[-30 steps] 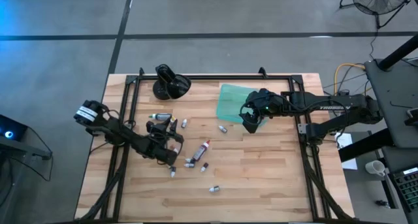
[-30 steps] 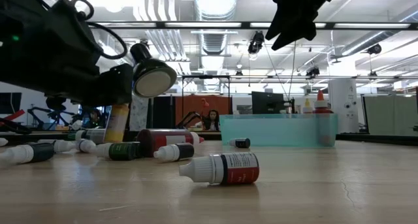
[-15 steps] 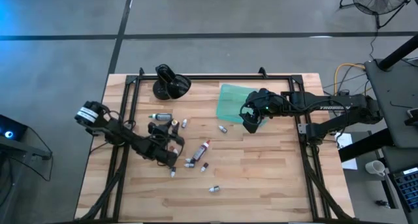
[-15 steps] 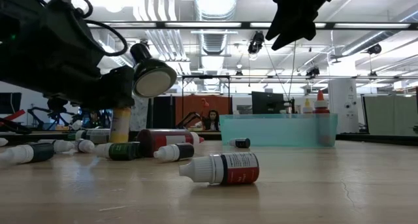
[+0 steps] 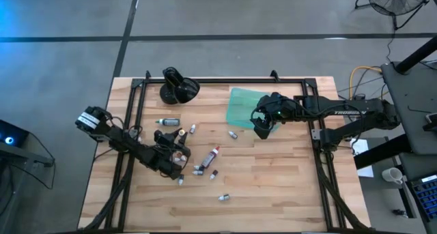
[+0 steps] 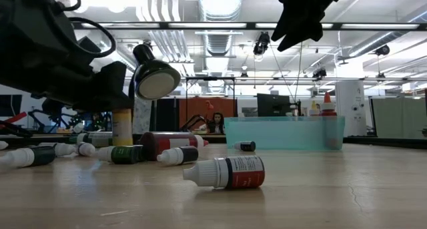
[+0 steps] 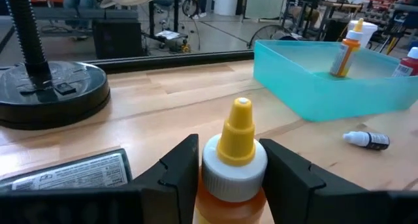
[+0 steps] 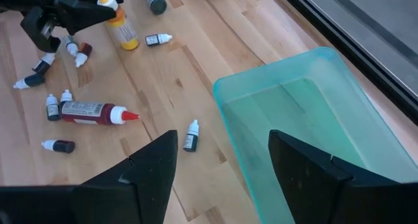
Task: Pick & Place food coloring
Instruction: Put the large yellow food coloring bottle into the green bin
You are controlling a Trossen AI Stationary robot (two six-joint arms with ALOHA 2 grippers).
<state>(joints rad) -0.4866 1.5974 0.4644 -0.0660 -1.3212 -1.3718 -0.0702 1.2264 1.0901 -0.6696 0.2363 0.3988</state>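
Over at 9 o'clock the left gripper (image 7: pixel 228 162) has loosened around one upright orange bottle (image 7: pixel 233 155), right gripper (image 8: pixel 219 162) spread wide.

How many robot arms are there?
2. The left gripper is at the upright yellow-tipped bottle; the right gripper hangs open above the teal tray's corner.

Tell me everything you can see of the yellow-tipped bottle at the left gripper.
The yellow-tipped bottle stands upright on the wooden table: orange-yellow body, white ribbed collar, yellow cone nozzle, plastic by its look. It sits between the left gripper's two dark fingers, which flank its collar; contact is unclear. The right wrist view shows it upright among smaller toppled bottles.
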